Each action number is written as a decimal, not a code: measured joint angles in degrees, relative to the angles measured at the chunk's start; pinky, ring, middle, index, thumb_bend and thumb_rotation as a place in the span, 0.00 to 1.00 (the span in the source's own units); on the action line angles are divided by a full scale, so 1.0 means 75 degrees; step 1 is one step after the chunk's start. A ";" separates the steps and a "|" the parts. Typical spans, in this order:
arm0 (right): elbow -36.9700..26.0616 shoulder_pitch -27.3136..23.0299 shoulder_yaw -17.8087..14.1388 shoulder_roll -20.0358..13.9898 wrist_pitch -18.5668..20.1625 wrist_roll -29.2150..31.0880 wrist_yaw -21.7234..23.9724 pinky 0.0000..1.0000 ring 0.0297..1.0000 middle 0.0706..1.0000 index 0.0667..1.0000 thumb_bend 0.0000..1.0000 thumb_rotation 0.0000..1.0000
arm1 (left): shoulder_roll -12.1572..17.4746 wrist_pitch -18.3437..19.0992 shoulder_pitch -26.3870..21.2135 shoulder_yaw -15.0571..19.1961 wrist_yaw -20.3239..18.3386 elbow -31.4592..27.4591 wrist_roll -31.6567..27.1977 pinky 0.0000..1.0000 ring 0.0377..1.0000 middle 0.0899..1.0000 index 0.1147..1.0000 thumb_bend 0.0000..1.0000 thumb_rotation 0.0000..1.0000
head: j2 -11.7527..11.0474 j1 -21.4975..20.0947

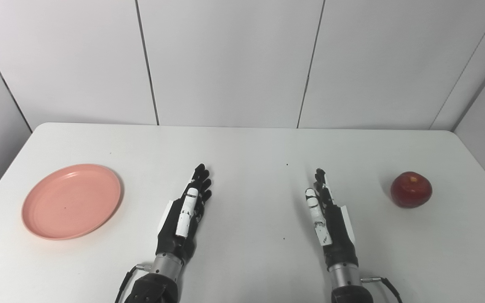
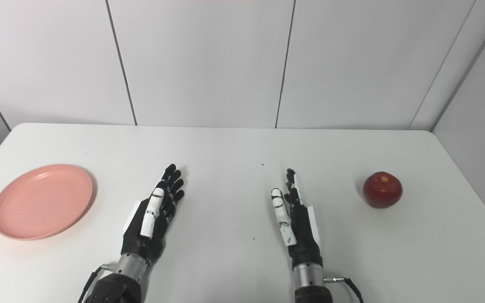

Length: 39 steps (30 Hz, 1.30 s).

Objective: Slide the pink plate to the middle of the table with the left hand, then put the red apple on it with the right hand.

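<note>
The pink plate (image 1: 71, 201) lies flat near the left edge of the white table (image 1: 246, 147), empty. The red apple (image 1: 411, 189) sits upright toward the right side, well apart from the plate. Between them, both hands hold nothing: the left hand (image 1: 183, 219) and the right hand (image 1: 329, 219) are stretched forward over the table's near middle, fingers straight and extended, thumbs along the inner side. Neither hand touches the plate or apple.
</note>
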 measured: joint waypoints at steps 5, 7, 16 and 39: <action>0.0000 0.0000 0.0002 -0.0002 0.0000 -0.0024 0.0010 0.95 0.98 0.99 0.98 0.28 1.00 | 0.0000 -0.0003 0.0000 -0.0009 0.0018 0.0000 0.0017 1.00 1.00 1.00 1.00 0.35 1.00 | 0.0023 0.0000; 0.0000 0.0000 0.0003 -0.0007 0.0001 -0.0046 0.0011 0.95 0.98 0.99 0.99 0.29 1.00 | 0.0000 -0.0003 0.0000 -0.0011 0.0022 0.0000 0.0019 1.00 1.00 1.00 1.00 0.35 1.00 | 0.0023 0.0000; 0.0000 0.0002 -0.0020 -0.0024 0.0001 0.0042 0.0059 0.97 0.99 0.99 0.99 0.26 1.00 | -0.0002 -0.0005 0.0000 -0.0038 0.0034 0.0001 0.0036 1.00 1.00 1.00 1.00 0.36 1.00 | -0.0292 0.0571; 0.0338 -0.0173 -0.0359 -0.0488 -0.0516 0.1195 0.0483 1.00 1.00 1.00 1.00 0.14 1.00 | -0.0579 -0.0469 -0.0213 -0.0428 0.0547 0.0639 0.0873 0.94 0.97 0.97 0.95 0.29 1.00 | -0.1066 0.2391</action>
